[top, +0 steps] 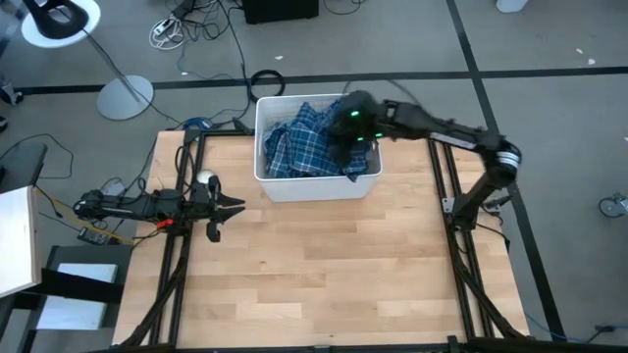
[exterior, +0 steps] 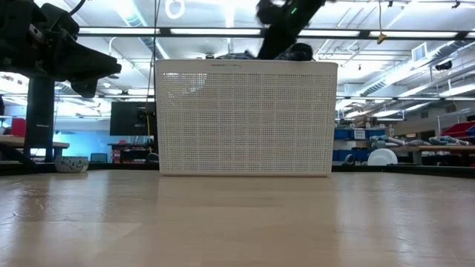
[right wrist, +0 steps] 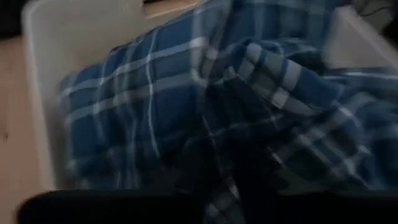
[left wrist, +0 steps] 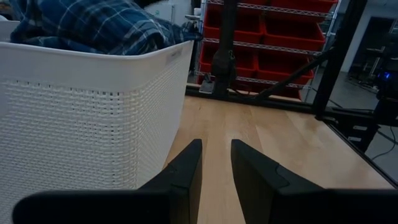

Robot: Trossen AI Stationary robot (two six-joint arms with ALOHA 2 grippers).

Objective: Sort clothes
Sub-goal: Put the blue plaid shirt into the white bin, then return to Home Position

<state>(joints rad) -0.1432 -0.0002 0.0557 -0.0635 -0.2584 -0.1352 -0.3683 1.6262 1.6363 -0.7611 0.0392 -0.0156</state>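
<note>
A blue-white plaid shirt lies crumpled in the white plastic bin at the table's far edge. It also shows in the left wrist view and fills the right wrist view. My right gripper is over the bin's right half, low among the clothes, and the cloth below it looks dark. My left gripper is open and empty above the table's left side, pointing toward the bin. No turquoise tee or striped shirt shows.
The bin stands upright on the wooden table at the far middle. Bare tabletop spreads in front of it and to both sides. Black frame rails run along the table's left and right edges.
</note>
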